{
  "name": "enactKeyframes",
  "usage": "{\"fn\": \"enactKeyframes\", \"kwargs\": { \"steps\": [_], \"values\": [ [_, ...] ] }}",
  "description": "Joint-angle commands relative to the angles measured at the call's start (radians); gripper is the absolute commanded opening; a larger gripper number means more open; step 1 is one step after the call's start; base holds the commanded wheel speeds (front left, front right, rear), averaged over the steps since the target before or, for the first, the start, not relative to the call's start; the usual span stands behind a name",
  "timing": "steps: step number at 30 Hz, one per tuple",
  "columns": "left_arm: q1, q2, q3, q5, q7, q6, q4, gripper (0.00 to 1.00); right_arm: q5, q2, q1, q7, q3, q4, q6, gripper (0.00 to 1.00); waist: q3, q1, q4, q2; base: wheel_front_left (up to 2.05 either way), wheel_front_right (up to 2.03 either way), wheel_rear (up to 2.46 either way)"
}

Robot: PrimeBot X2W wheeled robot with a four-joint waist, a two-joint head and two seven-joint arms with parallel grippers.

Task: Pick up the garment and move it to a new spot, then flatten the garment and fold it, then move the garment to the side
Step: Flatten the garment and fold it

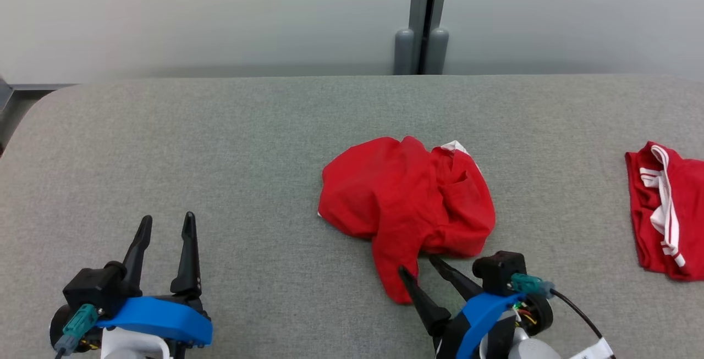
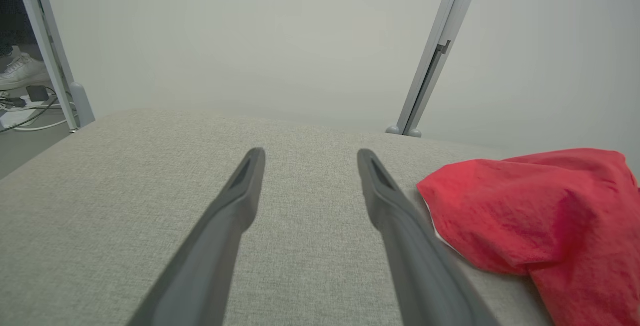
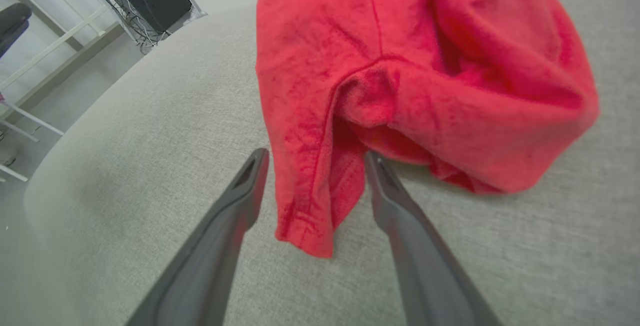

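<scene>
A crumpled red garment [image 1: 407, 199] lies in the middle of the grey padded table [image 1: 220, 144], with a narrow sleeve-like flap trailing toward the front edge. My right gripper [image 1: 419, 264] is open, its two fingers either side of that flap just above the table; in the right wrist view the flap [image 3: 320, 186] runs between the fingers [image 3: 250, 186] of the right gripper [image 3: 316, 154]. Open and with nothing in it, my left gripper [image 1: 168, 217] stands at the front left, well clear of the cloth. In the left wrist view the garment [image 2: 540, 206] lies to the right of the left gripper [image 2: 310, 152].
A second red garment with white stripes [image 1: 663, 210] lies at the table's right edge. A pale wall with a grey post [image 1: 422, 45] stands behind the table. Floor with cables and a white shoe [image 2: 20, 69] shows past the left edge. The table's corner [image 3: 60, 166] is rounded.
</scene>
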Motion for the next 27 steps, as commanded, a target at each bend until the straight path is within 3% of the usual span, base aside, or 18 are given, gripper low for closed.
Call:
{"fn": "enactKeyframes", "kwargs": {
  "steps": [1,5,7,8,17,27],
  "values": [
    [-0.016,-0.001,-0.001,0.008,0.001,-0.002,0.001,1.00,0.014,-0.003,-0.029,-0.004,0.015,0.027,0.001,1.00,0.013,0.0000,0.015,0.0000,0.00,0.00,0.00],
    [-0.038,-0.004,-0.012,0.010,0.005,-0.012,0.010,1.00,0.050,-0.003,-0.104,-0.030,0.074,0.121,0.001,1.00,0.027,0.0000,0.039,0.0000,0.00,0.00,0.00],
    [-0.043,-0.007,-0.016,0.010,0.004,-0.019,0.018,1.00,0.063,-0.003,-0.136,-0.043,0.105,0.155,0.001,0.13,0.029,0.0000,0.049,0.0000,0.00,0.00,0.00],
    [-0.047,-0.009,-0.017,0.010,0.003,-0.020,0.022,1.00,0.078,-0.003,-0.149,-0.052,0.122,0.165,0.001,0.00,0.029,0.0000,0.052,0.0000,0.00,0.00,0.00],
    [-0.042,-0.017,-0.010,0.008,-0.005,-0.024,0.040,1.00,0.121,-0.003,-0.281,-0.117,0.169,0.207,0.001,0.00,0.013,0.0000,0.057,0.0000,0.00,0.00,0.00],
    [-0.016,-0.014,0.006,0.015,-0.009,-0.015,0.020,1.00,0.134,-0.038,-0.488,-0.089,0.247,0.035,0.001,0.00,-0.016,0.0000,0.028,0.0000,0.00,0.00,0.00]
  ]
}}
